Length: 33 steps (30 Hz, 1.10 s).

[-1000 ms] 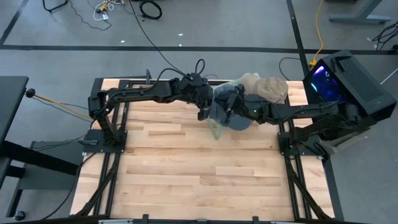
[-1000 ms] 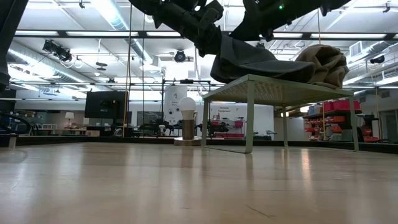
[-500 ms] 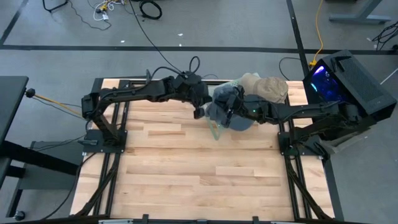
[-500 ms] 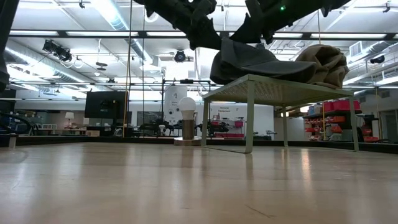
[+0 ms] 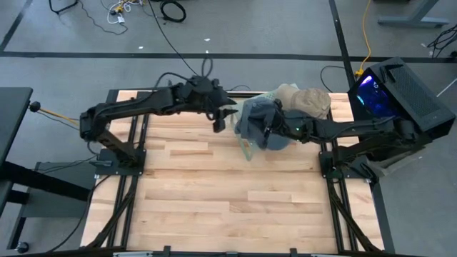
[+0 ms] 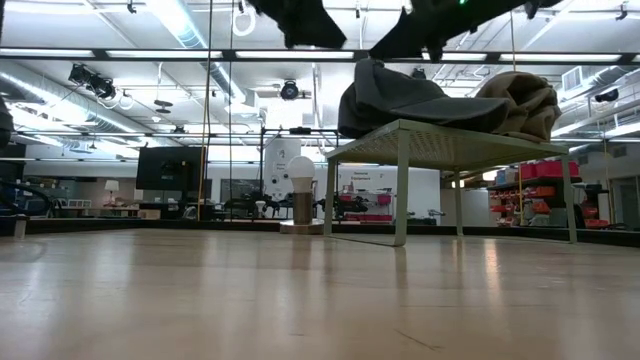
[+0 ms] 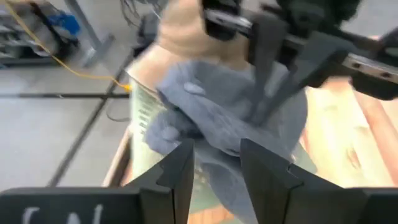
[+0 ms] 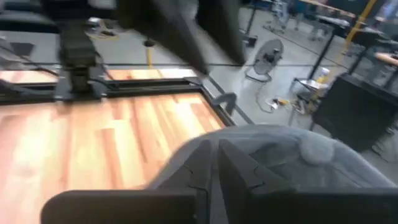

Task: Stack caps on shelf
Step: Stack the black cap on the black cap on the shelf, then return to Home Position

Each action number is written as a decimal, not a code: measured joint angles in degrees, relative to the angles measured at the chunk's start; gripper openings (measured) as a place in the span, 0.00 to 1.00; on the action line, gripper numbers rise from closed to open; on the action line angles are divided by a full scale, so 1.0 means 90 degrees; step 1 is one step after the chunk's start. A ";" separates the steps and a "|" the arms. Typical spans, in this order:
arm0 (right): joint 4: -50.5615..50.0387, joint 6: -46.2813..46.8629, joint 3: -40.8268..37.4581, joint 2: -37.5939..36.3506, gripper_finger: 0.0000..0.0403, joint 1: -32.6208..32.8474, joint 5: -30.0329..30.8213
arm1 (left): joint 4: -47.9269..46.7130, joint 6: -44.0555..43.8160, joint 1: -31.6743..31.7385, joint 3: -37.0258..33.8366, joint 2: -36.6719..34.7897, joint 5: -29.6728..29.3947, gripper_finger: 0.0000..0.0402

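Note:
A blue-grey cap (image 5: pixel 255 123) lies on the left end of the pale green shelf (image 6: pixel 450 133), its crown bulging a little past the shelf's edge. Beside it, tan caps (image 5: pixel 307 100) sit piled on the shelf's far right part. My right gripper (image 5: pixel 266 129) is over the blue-grey cap, shut on its crown. My left gripper (image 5: pixel 219 120) stands open to the left of the cap and clear of it, with nothing between its fingers (image 7: pixel 183 158). My right gripper has its fingertips (image 7: pixel 261 93) closed on the fabric at the top of the blue-grey cap's crown (image 7: pixel 245 124). It comes from the table's right, slanting down. One layer or several, I cannot tell. The cap rests on the shelf.
A black box with a blue light (image 5: pixel 389 89) stands off the table's far right corner. The wooden tabletop (image 5: pixel 228 193) spreads out in front of the shelf. The shelf's thin legs (image 6: pixel 401 195) stand on the table near its far edge.
My left gripper has opened and let go of the blue-grey cap, then drawn back toward the table's left and risen. The cap's left side, held up before, now lies settled on the shelf. My right gripper has stayed on the cap.

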 joint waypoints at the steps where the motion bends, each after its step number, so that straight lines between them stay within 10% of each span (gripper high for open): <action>1: -0.0061 -0.0004 0.0000 -0.0077 0.07 0.0059 -0.0015 | -0.0006 -0.0005 -0.0034 0.0002 -0.0105 -0.0113 0.34; 20: -0.1132 0.0984 -0.0163 -0.1002 0.07 0.1474 -0.0018 | -0.1880 -0.1341 -0.1722 -0.0002 -0.0528 -0.0204 0.33; 33: -0.1633 0.1326 -0.0165 -0.0982 0.07 0.1510 -0.1580 | -0.2344 -0.1424 -0.2998 -0.0005 -0.0479 -0.0230 0.33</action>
